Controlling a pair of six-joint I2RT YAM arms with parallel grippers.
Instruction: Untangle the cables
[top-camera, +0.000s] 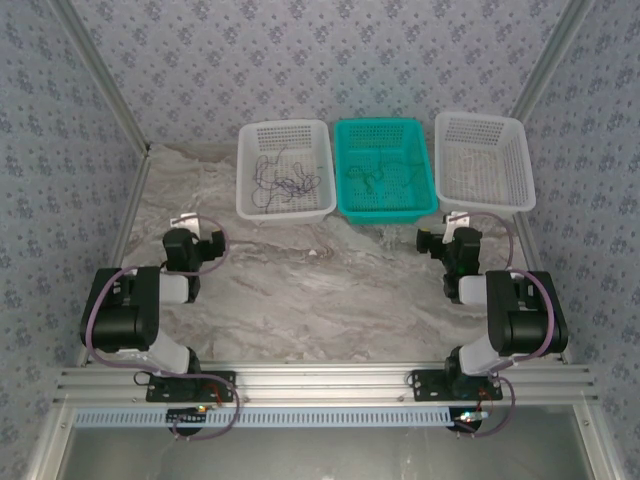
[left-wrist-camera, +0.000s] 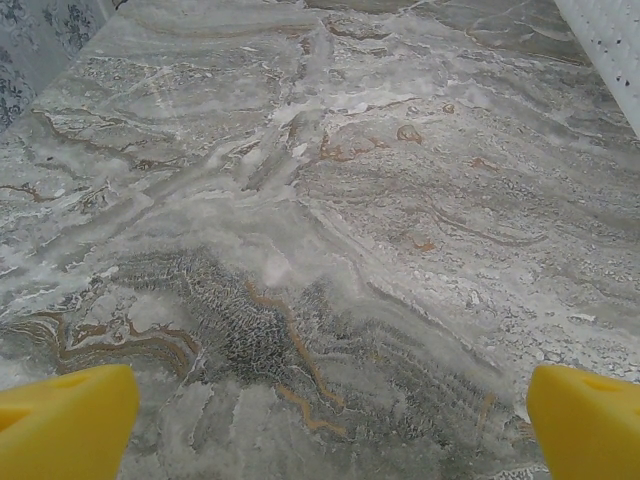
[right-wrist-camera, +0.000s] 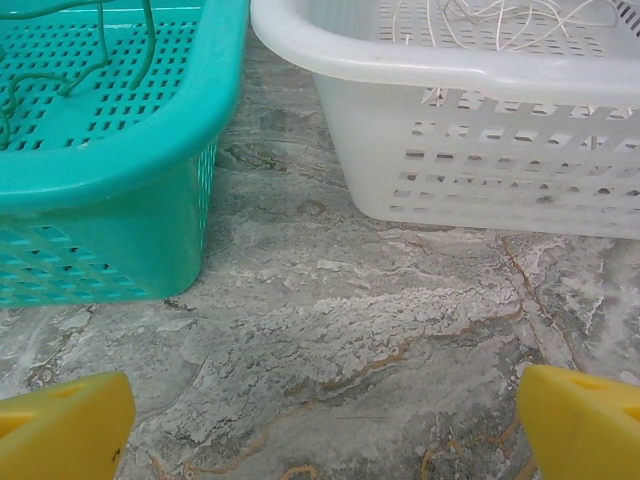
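At the far edge of the worktop (top-camera: 320, 290), recorded dark cables (top-camera: 283, 180) heaped in the left white basket (top-camera: 285, 124) and green cables (top-camera: 372, 178) in the teal basket (top-camera: 378, 123). Found left hand (left-wrist-camera: 325, 425) and right hand (right-wrist-camera: 320, 422) both spread wide, empty, low over bare marble.

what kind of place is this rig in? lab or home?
Probably a lab robot cell, not a home: aluminium extrusion frame along the near edge, patterned backdrop walls boxing in a marble-look table, and a teal basket holding thin cables.
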